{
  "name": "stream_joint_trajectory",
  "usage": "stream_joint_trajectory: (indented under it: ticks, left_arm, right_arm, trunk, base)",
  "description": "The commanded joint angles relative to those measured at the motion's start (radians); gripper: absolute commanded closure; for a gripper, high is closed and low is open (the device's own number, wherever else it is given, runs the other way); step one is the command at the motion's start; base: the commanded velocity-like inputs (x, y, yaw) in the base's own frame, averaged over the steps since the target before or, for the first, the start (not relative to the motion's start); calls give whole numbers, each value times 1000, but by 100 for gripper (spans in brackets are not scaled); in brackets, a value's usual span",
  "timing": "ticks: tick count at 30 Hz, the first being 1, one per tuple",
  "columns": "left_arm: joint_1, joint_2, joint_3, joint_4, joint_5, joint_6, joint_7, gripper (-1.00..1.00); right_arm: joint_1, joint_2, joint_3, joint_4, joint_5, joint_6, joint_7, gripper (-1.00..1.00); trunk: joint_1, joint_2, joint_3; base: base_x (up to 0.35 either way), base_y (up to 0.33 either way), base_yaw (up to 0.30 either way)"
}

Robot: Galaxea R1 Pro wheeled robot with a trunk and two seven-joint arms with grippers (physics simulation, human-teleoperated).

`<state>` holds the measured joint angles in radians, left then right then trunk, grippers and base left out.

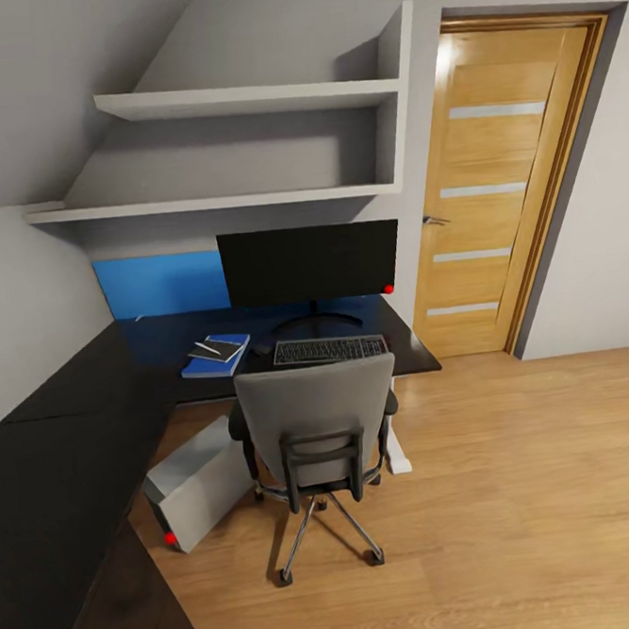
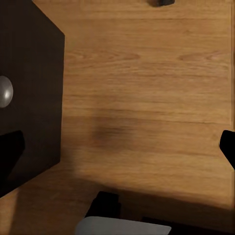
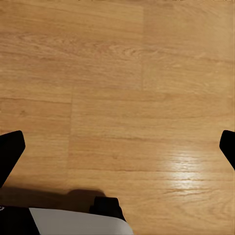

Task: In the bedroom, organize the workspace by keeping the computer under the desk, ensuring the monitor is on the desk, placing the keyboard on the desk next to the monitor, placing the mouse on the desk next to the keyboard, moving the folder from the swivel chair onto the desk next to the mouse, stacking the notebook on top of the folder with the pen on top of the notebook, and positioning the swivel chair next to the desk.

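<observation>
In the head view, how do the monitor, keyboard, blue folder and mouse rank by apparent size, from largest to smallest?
1. monitor
2. keyboard
3. folder, looks somewhat smaller than the keyboard, though the notebook covers part of it
4. mouse, clearly the smallest

On the worktop (image 1: 93, 389), the keyboard (image 1: 330, 349) lies before the monitor (image 1: 309, 263) — folder (image 1: 216, 355) left; swivel chair (image 1: 319, 428) in front, computer (image 1: 197, 483) beneath.
</observation>
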<state>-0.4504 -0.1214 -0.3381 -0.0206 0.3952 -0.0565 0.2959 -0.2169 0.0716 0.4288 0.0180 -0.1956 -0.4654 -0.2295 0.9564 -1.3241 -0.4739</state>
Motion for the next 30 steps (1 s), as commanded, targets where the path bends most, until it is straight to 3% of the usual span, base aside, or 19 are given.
stream_joint_trajectory:
  ticks: [1,30]
  left_arm:
    - [-1,0,-8,1,10,-3,-1,-100]
    - [-1,0,-8,1,10,-3,-27,-100]
  right_arm:
    - [-1,1,9,2,-8,-4,-2,-100]
    - [-1,1,8,2,-8,-4,-2,-100]
  trunk:
    - [-4,7,2]
    - [-115,210,93]
  base:
    - [0,0,0]
    - [0,0,0]
